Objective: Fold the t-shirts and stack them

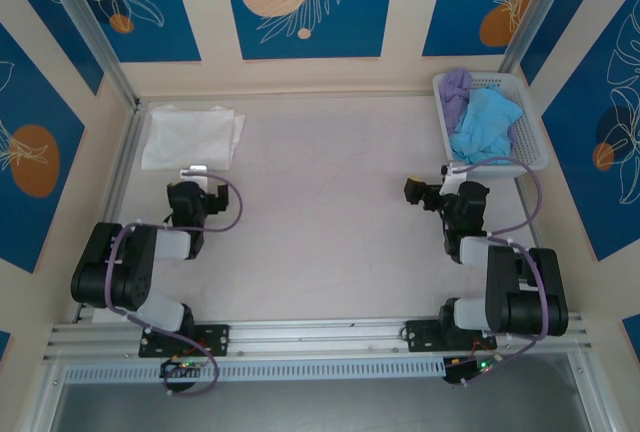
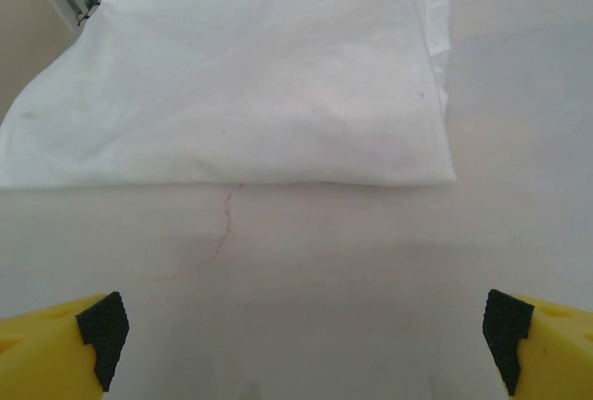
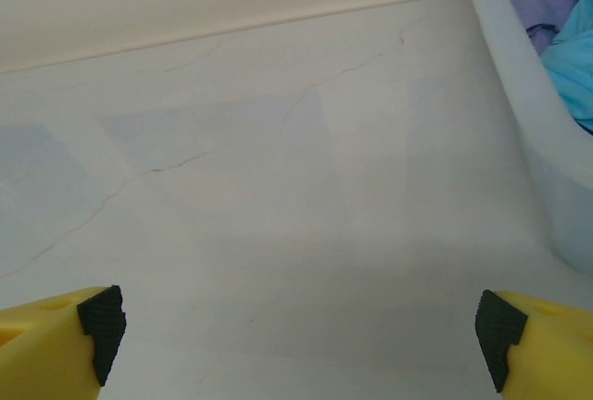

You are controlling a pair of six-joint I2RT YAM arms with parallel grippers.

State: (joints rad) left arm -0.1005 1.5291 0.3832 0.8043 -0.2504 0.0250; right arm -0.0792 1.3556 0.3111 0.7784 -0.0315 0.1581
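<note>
Top view, shirts: the white t-shirt (image 1: 190, 137) lay folded flat at the table's (image 1: 320, 212) far left corner. The light blue t-shirt (image 1: 487, 127) and the lavender t-shirt (image 1: 457, 87) sat bunched in the basket (image 1: 532, 147) at the far right, blue nearer, lavender behind.
Top view, arms: the left gripper (image 1: 195, 172) hung just short of the white shirt's near edge. The right gripper (image 1: 457, 169) hung beside the basket's near left corner.
Left wrist view: the left gripper's (image 2: 301, 335) fingers stood wide apart and held nothing. The white shirt's folded edge lay ahead, apart from them, on bare tabletop.
Right wrist view: the right gripper's (image 3: 301, 331) fingers were spread wide and empty. The basket wall rose at the right, with blue and lavender cloth showing behind it.
Step in hand: likely fetching the next shirt, the blue one on top.
Doing it well: come over the rim from above, pinch one layer of blue cloth only, and lift it clear of the lavender and the wall. Then spread it flat mid-table before folding.
Count: three t-shirts, one folded and two unfolded; one basket; two grippers.
</note>
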